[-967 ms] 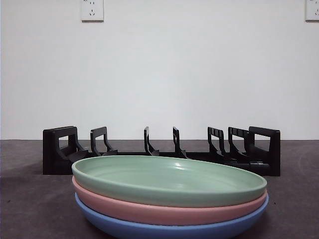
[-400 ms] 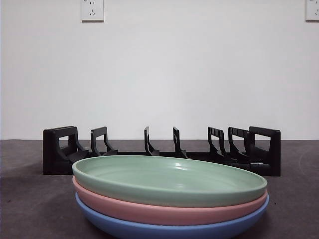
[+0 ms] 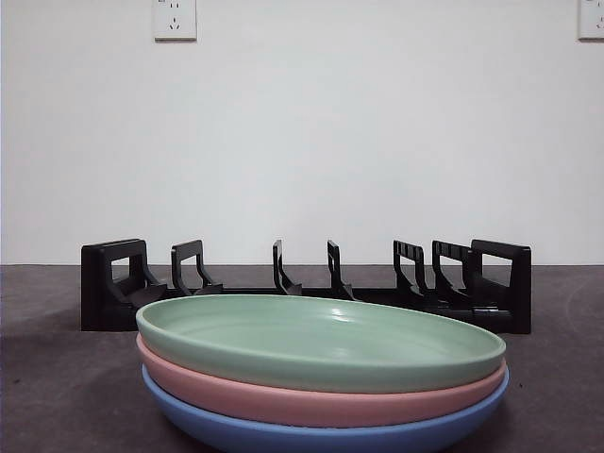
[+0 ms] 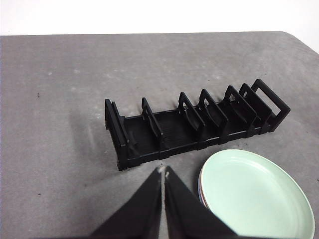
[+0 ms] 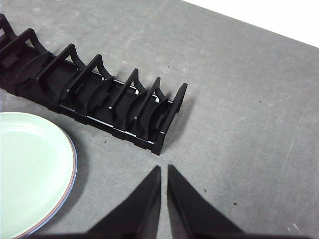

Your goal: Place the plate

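A stack of three plates stands near the table's front: a green plate (image 3: 321, 342) on top, a pink plate (image 3: 311, 401) under it and a blue plate (image 3: 321, 436) at the bottom. The green plate also shows in the left wrist view (image 4: 254, 194) and the right wrist view (image 5: 30, 169). A black plate rack (image 3: 302, 288) with several upright dividers stands behind the stack, its slots empty; it shows too in both wrist views (image 4: 194, 122) (image 5: 94, 97). My left gripper (image 4: 162, 173) is shut and empty, above the table near one end of the rack. My right gripper (image 5: 164, 169) is shut and empty near the other end.
The table (image 3: 57, 396) is dark grey and runs back to a white wall. Two wall sockets (image 3: 175, 19) sit high on the wall. No arm shows in the front view.
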{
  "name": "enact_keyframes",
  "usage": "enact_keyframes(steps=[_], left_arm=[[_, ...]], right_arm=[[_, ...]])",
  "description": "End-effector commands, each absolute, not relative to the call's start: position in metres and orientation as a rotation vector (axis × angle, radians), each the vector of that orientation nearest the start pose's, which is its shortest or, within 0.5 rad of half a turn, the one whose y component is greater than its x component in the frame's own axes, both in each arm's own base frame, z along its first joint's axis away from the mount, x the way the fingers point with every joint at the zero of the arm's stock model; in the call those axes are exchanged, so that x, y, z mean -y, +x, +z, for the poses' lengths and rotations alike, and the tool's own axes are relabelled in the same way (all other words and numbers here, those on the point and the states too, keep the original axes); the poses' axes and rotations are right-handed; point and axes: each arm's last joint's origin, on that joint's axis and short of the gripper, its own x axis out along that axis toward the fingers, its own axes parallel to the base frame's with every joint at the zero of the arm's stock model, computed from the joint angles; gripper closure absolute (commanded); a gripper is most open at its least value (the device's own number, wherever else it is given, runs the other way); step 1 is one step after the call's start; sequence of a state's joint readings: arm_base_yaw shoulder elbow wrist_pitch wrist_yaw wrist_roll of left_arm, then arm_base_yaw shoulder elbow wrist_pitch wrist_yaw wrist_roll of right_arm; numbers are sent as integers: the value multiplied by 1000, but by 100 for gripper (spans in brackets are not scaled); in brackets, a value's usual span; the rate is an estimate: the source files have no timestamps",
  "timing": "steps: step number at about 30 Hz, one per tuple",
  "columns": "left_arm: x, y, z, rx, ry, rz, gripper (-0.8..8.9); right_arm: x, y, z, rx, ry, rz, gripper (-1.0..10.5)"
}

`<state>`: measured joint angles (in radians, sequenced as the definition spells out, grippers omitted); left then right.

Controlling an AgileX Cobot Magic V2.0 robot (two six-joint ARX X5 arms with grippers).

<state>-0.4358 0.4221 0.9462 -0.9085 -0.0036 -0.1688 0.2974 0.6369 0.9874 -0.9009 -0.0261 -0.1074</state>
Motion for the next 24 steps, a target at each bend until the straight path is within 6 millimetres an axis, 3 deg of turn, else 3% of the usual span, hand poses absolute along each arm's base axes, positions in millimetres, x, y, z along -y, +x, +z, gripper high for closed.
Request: enact_keyframes(steps=[1,5,9,14,20,24], left_arm=[[21,45,354,-389,-79,-397,806],[19,43,342,-267,22,-406,806],[18,61,299,-82,120,-247,806],[11,88,235,21,39,-69,806],[2,96,168,-25,-93,34,806],[1,96,155,-124,-82,49,806]], right_arm=[[-31,96,353,-519,-168,344,928],[-31,97,353,-516,-167,343,928],[-31,97,354,-511,-167,344,928],[-31,97,355,-502,-166,344,928],[-31,98,356,-488,-164,343,928],[-31,98,356,-484,-163,343,928]])
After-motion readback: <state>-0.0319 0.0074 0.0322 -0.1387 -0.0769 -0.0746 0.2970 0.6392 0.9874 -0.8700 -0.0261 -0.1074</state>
